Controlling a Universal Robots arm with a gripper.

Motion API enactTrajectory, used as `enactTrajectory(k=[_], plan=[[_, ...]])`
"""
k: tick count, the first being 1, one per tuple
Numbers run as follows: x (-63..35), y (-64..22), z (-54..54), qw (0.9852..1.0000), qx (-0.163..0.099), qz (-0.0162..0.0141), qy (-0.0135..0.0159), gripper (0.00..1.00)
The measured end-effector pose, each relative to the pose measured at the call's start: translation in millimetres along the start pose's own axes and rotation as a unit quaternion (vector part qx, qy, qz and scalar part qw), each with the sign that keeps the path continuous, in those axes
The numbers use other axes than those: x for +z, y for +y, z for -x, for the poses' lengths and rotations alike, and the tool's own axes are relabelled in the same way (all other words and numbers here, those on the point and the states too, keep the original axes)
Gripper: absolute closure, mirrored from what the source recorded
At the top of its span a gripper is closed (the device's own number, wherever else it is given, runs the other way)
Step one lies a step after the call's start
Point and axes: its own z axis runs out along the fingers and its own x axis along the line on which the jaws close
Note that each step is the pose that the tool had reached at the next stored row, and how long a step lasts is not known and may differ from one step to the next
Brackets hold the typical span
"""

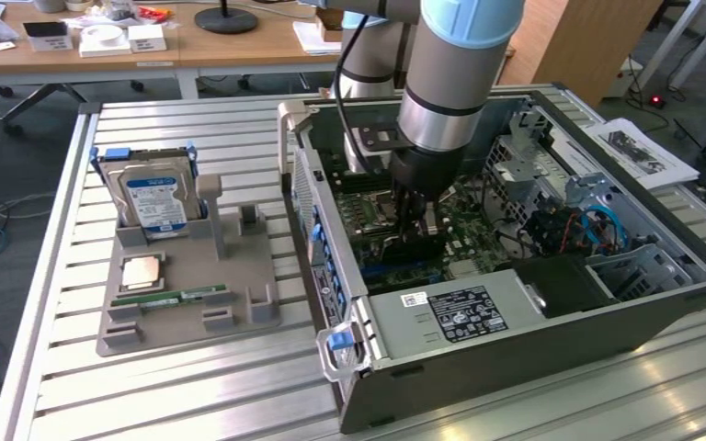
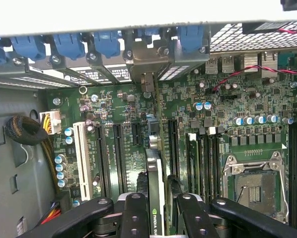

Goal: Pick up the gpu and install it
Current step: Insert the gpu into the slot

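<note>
The gripper (image 2: pixel 158 210) is pinching the gpu (image 2: pixel 155 183) edge-on at the lower centre of the wrist frame, directly above the motherboard (image 2: pixel 188 129) inside the computer case (image 1: pixel 647 303). The installation step appears to be in hand. Seating likely requires aligning the card edge with its expansion slot (image 2: pixel 156 136) and its bracket with the rear opening.

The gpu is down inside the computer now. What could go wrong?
1. The gpu, held on edge between the fingers, stands just above the motherboard. If it is not lined up with a slot, pushing down could bend the card or hurt the slot.
2. Small upright capacitors and slots crowd the board, so a sideways slip might knock them.
3. The red wires run close by and could snag.
</note>
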Motion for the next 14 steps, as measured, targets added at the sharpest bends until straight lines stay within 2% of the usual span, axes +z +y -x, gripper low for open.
enactTrajectory(k=[14], plan=[[-0.6, 0.3, 0.0, 1.0000, 0.000, -0.0001, -0.0004, 0.73]])
